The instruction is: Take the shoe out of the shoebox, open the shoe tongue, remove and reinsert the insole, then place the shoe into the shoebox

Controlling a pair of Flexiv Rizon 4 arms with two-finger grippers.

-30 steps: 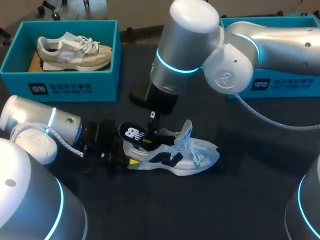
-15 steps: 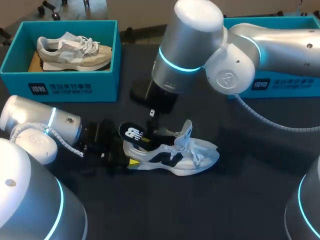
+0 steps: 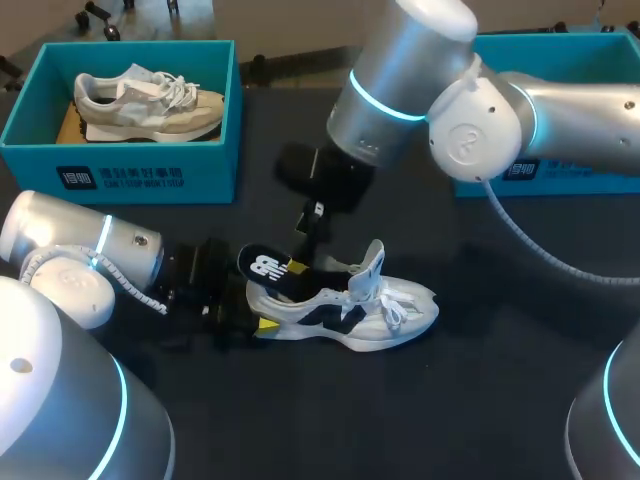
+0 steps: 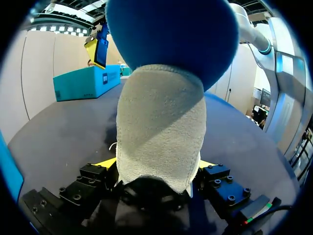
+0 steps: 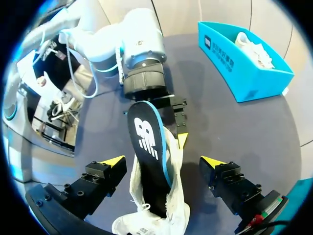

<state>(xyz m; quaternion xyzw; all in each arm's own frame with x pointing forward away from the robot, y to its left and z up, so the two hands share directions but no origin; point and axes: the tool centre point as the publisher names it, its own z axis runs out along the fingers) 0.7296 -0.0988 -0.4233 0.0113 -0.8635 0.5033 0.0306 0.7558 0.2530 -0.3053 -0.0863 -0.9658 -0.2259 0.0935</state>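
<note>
White sneaker [image 3: 350, 315]: laid on its sole at table centre, toe toward 3 o'clock, heel clamped between the fingers of the left gripper [image 4: 155, 164] from 9 o'clock. Dark insole [image 5: 146, 142]: stood partly out of the sneaker's opening, flanked by the right gripper [image 5: 163, 161], whose fingers are spread wide with nothing held. Teal shoebox [image 3: 150, 175]: set at 10 o'clock, a beige sneaker [image 3: 145, 100] contained.

Two shoes, a white shoe [image 3: 385, 315] and a beige shoe [image 3: 150, 100], two teal shoeboxes [image 3: 120, 175] [image 3: 600, 170], one insole [image 3: 268, 268], two arms [image 3: 90, 250] [image 3: 560, 110].
</note>
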